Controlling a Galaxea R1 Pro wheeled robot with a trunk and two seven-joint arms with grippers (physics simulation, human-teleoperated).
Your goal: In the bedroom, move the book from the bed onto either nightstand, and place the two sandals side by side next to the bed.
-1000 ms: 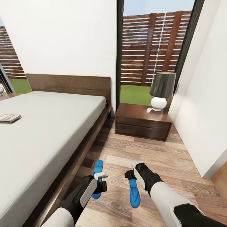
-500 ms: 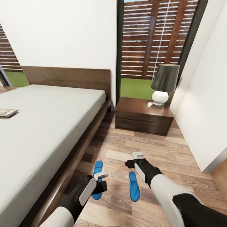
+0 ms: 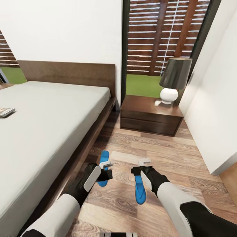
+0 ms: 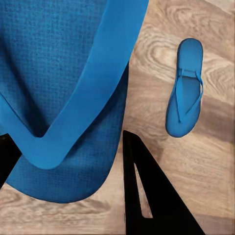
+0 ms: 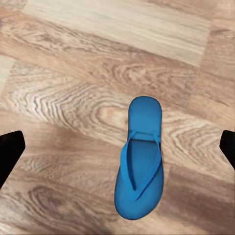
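Observation:
My left gripper hangs low over the wood floor beside the bed, shut on one blue sandal. That sandal looms large between the dark fingers in the left wrist view. The other blue sandal lies flat on the floor to the right, also seen from both wrists. My right gripper hovers open just beyond its heel end, touching nothing. The book lies on the mattress at the far left. The nightstand stands ahead beside the headboard.
A dark-shaded lamp with a white base occupies the nightstand's right half. A white wall bounds the floor strip on the right, and the tall window rises behind the nightstand. The bed's dark frame runs along the left.
The head camera has tilted and shifted. My left gripper has carried its sandal forward along the bed frame, toward the nightstand. The right sandal and right gripper stayed roughly in place.

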